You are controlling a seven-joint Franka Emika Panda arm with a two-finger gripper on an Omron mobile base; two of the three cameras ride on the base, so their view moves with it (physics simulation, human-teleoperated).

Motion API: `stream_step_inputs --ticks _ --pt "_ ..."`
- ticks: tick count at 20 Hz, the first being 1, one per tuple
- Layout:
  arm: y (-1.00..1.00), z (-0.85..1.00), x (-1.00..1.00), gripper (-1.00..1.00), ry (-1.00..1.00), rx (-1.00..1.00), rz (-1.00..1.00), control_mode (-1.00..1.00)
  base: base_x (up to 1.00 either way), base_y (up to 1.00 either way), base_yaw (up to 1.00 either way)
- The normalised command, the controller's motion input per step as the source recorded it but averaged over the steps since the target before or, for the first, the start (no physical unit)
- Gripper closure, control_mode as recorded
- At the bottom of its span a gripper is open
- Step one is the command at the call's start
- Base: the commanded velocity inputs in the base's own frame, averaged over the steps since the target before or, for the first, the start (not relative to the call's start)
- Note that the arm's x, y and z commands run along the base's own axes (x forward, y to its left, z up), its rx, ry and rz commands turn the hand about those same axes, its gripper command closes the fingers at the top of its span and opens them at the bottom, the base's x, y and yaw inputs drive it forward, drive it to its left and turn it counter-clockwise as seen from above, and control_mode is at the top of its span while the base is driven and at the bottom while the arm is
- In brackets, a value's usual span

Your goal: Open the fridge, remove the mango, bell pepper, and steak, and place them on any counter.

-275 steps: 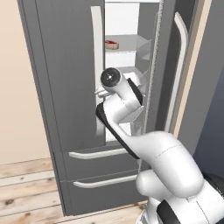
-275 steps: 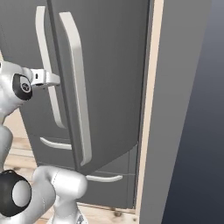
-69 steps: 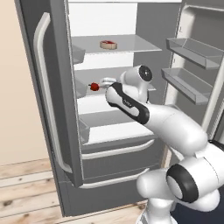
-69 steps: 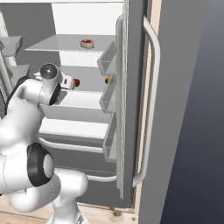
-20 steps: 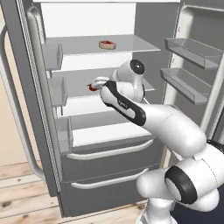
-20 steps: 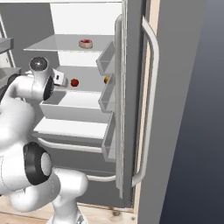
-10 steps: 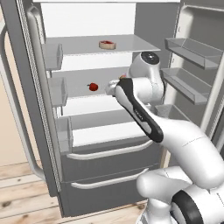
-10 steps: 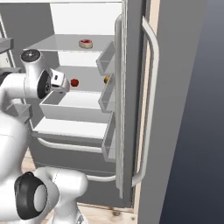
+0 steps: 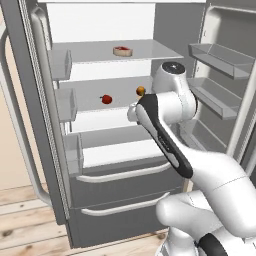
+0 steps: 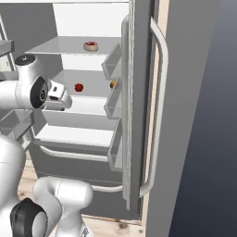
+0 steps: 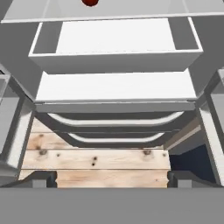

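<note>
The fridge (image 9: 125,215) stands with both doors swung wide and its white inside showing. The steak (image 9: 122,50) lies on the upper shelf. On the middle shelf sit the red bell pepper (image 9: 106,99) and, further right, the mango (image 9: 141,90). From the right base camera I see the same steak (image 10: 90,46), bell pepper (image 10: 79,87) and mango (image 10: 112,84). My gripper (image 10: 61,103) hangs in front of the middle shelf, pointing down, apart from all three. Its fingertips (image 11: 43,177) stand wide apart with nothing between them: open. The counter is out of view.
The right door's bins (image 9: 215,55) jut out close beside my wrist. The left door's bins (image 9: 62,65) line the other side. Below the hand are a white crisper drawer (image 11: 116,61), two dark drawer fronts with pale handles (image 11: 114,120) and wooden floor (image 11: 96,162).
The hand has moved right, away from the bell pepper, dropped a little and tipped downward. The jaws stay open. Nothing in the fridge has moved.
</note>
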Motion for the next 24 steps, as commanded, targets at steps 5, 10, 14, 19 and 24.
stream_step_inputs --ticks 5,10,14,19,24 --pt "0.00 -0.24 0.00 -1.00 0.03 0.00 -0.12 -1.00 0.00 0.00 0.00" --pt "0.00 -0.01 0.04 -1.00 0.01 0.00 -0.07 1.00 0.27 0.07 -0.13" --pt "0.00 0.00 0.00 -1.00 0.00 0.00 0.00 1.00 0.82 0.31 -0.28" --pt "0.00 0.00 0.00 -1.00 0.00 0.00 0.00 1.00 0.84 0.16 -0.23" --pt "0.00 0.00 0.00 -1.00 0.00 0.00 0.00 1.00 0.92 0.32 -0.07"
